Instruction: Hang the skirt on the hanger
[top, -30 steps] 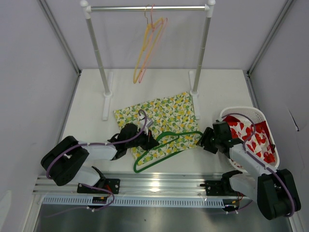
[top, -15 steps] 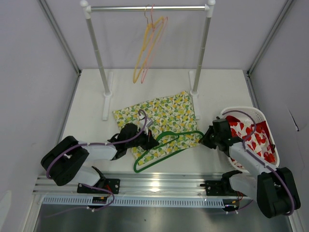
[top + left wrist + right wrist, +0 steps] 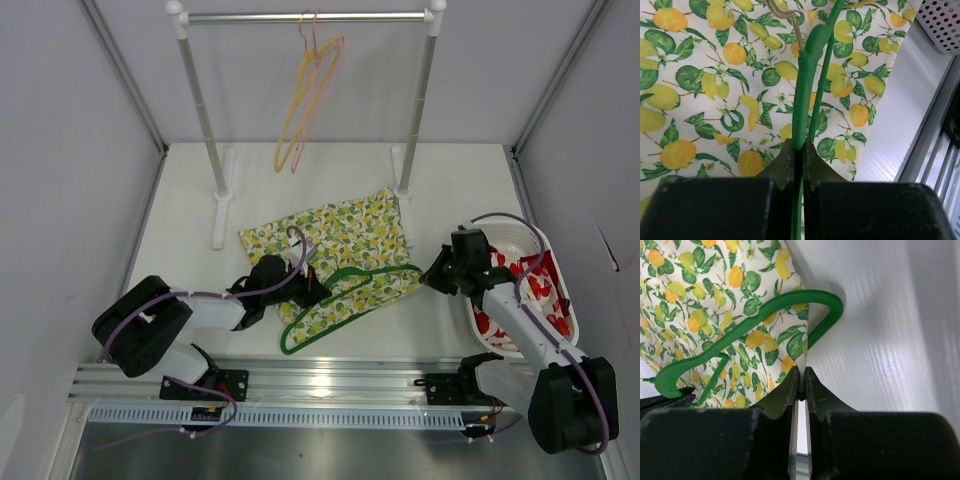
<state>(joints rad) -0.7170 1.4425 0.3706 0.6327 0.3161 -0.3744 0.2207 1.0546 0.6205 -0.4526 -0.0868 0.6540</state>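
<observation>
The skirt [image 3: 705, 85] is white fabric with a lemon and leaf print, spread flat. The green hanger [image 3: 801, 100] lies on top of it, with its thick neck pinched right between the left gripper [image 3: 797, 147] fingertips. Its curved end sits just ahead of the closed right gripper [image 3: 800, 375] fingertips, and the skirt's edge runs down to them. The skirt's edge is caught, not the hanger.

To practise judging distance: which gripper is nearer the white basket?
Right. The right gripper sits beside the basket, near its rim; the left gripper is farther off, jaws shut on the green hanger.
</observation>
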